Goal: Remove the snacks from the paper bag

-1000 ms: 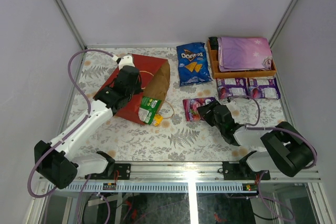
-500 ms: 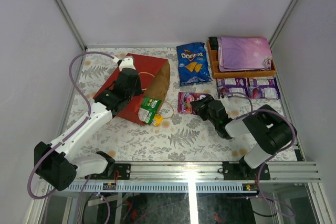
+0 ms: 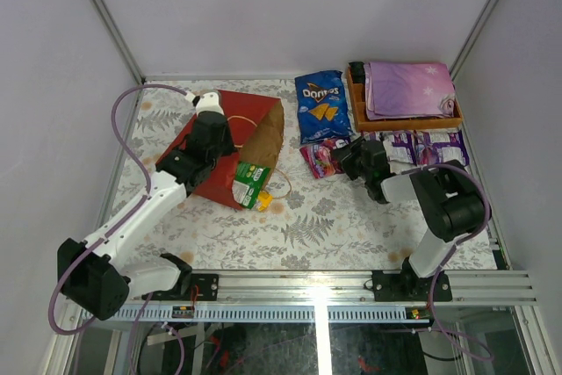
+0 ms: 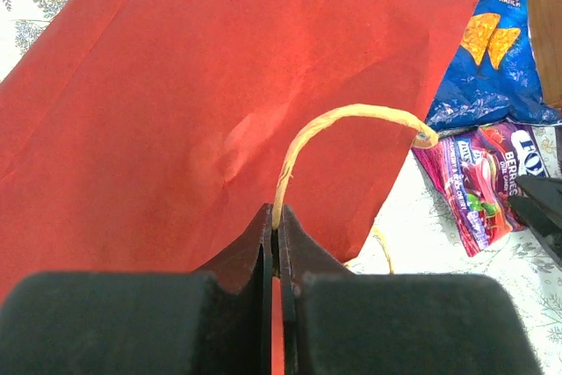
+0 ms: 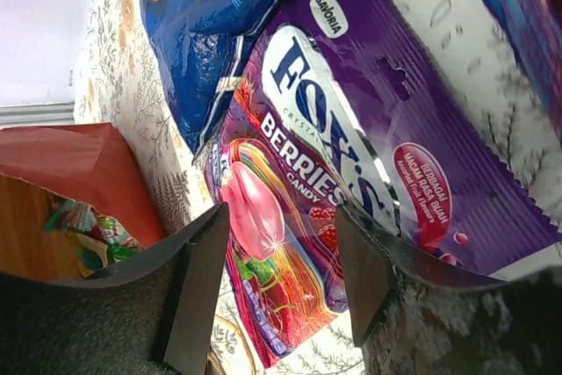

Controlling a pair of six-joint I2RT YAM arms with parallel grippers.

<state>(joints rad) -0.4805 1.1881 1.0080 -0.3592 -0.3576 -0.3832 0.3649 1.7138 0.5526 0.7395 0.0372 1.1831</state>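
Red paper carrier bag [image 3: 248, 111], brown kraft inside: lies on its side, left of centre in the top view, mouth facing right.
Tan loop handle [image 4: 351, 116]: arches up from the bag's rim.
Left gripper [image 4: 274, 256]: clenched on the bag's handle, the tan loop pinched between the jaws.
Green-and-yellow packet [image 3: 250, 183]: at the bag's mouth, partly outside, lower centre-left.
Blue Doritos bag [image 3: 321, 107]: flat on the table, upper centre, just right of the bag.
Purple-and-pink Fox's candy pack [image 5: 351, 155]: flat, just below the Doritos bag.
Right gripper [image 5: 281, 230]: half open, closing, right at the candy pack; contact cannot be told.
Purple packs [image 3: 428, 145]: side by side, right of the gripper.
Orange wooden tray [image 3: 404, 122]: upper right, holding a folded purple star-print cloth [image 3: 408, 87].
Fern-print table [image 3: 307, 226]: beneath all.
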